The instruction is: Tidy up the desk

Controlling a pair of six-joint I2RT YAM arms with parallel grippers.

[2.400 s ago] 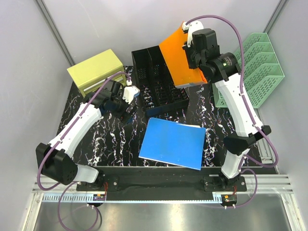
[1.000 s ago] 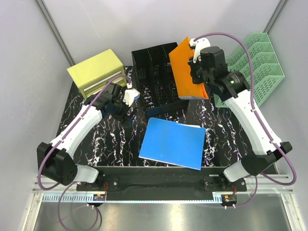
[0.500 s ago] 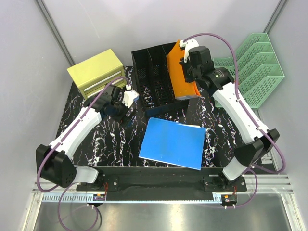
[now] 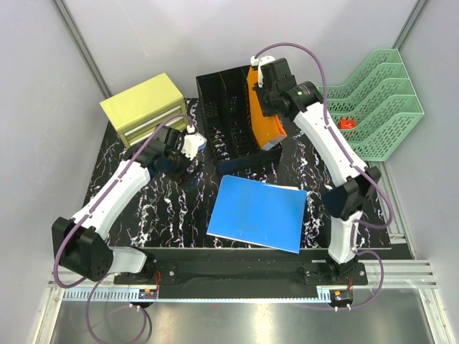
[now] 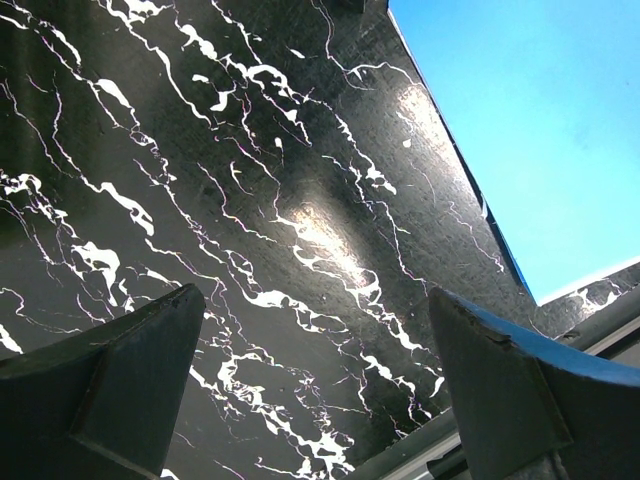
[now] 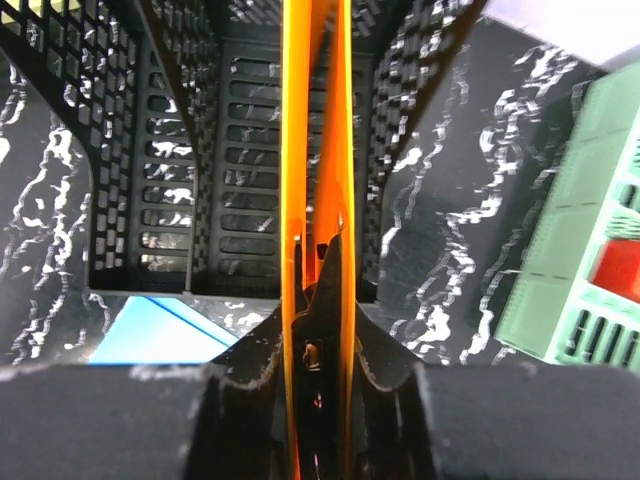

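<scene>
At far left the box (image 4: 143, 107) sits at the back corner. Just right of it the left end effector (image 5: 318, 300) hangs low over bare surface (image 4: 143, 208), fingers wide apart and holding nothing. The surface, black with white veins, spreads under everything. The blue folder (image 4: 259, 213) lies flat on its near middle.

Behind that stands the holder (image 4: 226, 115), and over its right slot is the orange folder (image 4: 264, 122), clamped by one edge in the right end effector (image 6: 318, 260). The wrist view shows the folder edge-on, lined up with the slot. The step in hand looks like slotting it in. To do that well, keep the folder upright and parallel to the dividers and lower it straight. Let go only once its lower edge is well inside, since a tilted corner could catch the mesh or push the holder. At far right is the tray (image 4: 376, 107) with a red item (image 4: 347, 122) in it.

Against the earliest frame, the orange folder has turned from a broad, slanted face to nearly edge-on and has moved left over the holder. The right arm has swung left with it, uncovering the red item. The left arm and the blue folder look about the same
</scene>
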